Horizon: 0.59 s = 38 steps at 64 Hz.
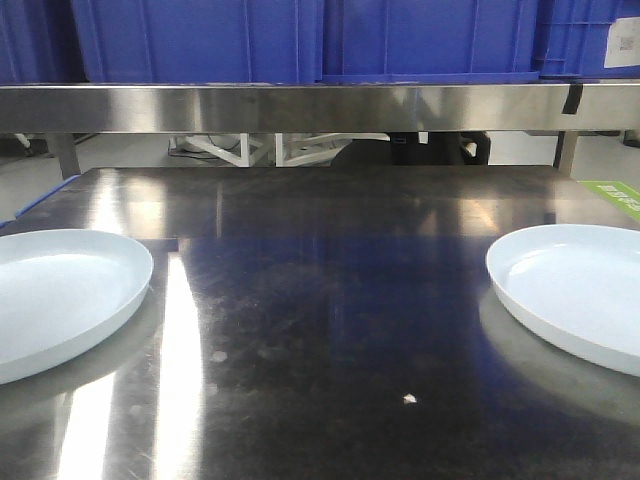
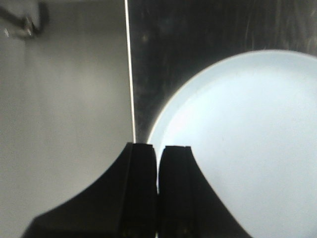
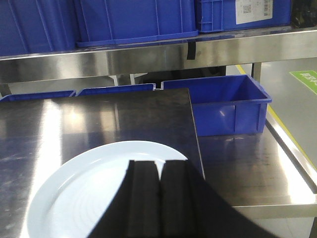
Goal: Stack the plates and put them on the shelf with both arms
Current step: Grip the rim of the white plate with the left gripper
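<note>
Two white plates lie flat on the dark steel tabletop (image 1: 330, 300): the left plate (image 1: 55, 295) at the left edge, the right plate (image 1: 580, 290) at the right edge. Neither gripper shows in the front view. In the left wrist view my left gripper (image 2: 158, 147) is shut and empty, hovering over the left plate's (image 2: 242, 144) left rim by the table edge. In the right wrist view my right gripper (image 3: 158, 162) is shut and empty above the right plate (image 3: 89, 188), near its far right rim. The shelf rail (image 1: 300, 108) runs across the back.
Blue crates (image 1: 300, 40) stand on the shelf above the rail. In the right wrist view an open blue crate (image 3: 228, 104) sits behind the table on a lower steel surface (image 3: 257, 173). A small crumb (image 1: 409, 399) lies on the tabletop. Grey floor (image 2: 59, 124) lies left of the table.
</note>
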Motion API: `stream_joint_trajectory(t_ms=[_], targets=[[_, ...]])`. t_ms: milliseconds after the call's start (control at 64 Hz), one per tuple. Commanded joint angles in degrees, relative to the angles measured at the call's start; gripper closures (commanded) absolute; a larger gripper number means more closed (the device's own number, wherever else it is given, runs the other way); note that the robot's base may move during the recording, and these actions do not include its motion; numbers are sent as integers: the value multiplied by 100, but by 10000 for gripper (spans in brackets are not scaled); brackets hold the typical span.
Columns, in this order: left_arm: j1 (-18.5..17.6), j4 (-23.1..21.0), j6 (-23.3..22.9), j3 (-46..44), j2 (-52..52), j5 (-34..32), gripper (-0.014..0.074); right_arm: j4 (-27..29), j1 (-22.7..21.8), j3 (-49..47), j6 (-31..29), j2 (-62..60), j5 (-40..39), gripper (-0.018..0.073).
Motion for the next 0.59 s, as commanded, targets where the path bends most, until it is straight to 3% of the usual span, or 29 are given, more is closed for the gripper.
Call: stream_joint_trajectory(t_ms=[0, 422, 578], targets=[[6, -112, -24, -453, 114, 468, 516, -51, -40, 10, -23, -107, -476, 504], [300, -180, -157, -440, 201, 651, 512, -51, -40, 10, -23, -107, -476, 504], [300, -236, -157, -141, 201, 605, 386, -51, -40, 10, -23, -107, -476, 504]])
